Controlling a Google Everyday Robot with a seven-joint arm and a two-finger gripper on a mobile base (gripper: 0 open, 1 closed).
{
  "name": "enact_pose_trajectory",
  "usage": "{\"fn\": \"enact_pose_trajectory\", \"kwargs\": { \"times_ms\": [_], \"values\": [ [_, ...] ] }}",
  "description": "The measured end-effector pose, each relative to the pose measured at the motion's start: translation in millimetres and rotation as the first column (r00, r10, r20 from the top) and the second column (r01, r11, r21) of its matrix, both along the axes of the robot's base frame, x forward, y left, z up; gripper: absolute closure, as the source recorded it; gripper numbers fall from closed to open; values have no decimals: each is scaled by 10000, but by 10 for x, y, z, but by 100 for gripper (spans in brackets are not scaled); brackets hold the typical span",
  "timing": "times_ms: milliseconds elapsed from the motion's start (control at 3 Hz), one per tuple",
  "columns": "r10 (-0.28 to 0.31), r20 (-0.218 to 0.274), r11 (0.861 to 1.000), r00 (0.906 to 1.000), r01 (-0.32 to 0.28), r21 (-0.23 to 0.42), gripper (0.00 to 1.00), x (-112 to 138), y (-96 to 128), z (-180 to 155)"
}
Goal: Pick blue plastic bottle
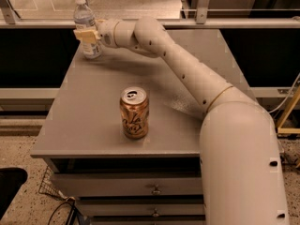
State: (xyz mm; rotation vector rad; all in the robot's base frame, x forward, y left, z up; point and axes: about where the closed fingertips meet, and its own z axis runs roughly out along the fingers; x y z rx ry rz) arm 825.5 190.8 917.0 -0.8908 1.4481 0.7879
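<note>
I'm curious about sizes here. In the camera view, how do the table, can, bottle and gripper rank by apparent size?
1. table
2. can and blue plastic bottle: look alike; the can is nearer, so unranked
3. gripper, at the bottle, far left of the table

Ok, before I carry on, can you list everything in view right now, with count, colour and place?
clear plastic water bottle with white cap: one, clear with a pale label, upright at the table's far left corner.
squat copper-brown drink can: one, copper-brown, upright near the table's front centre, apart from the bottle.
grey table with drawers: one, grey, middle of the view.
robot arm: one, cream-white, reaching from lower right across the table.
gripper: one, cream, at the bottle's mid-height.
</note>
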Motion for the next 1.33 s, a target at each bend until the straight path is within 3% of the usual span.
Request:
{"fn": "enact_pose_trajectory", "kwargs": {
  "times_ms": [667, 1333],
  "values": [
    [80, -84, 9995, 9999, -82, -297, 100, -55, -39, 144],
    [240, 67, 9986, 9997, -236, -472, 100, -399, -475, 908]
  ]
}}
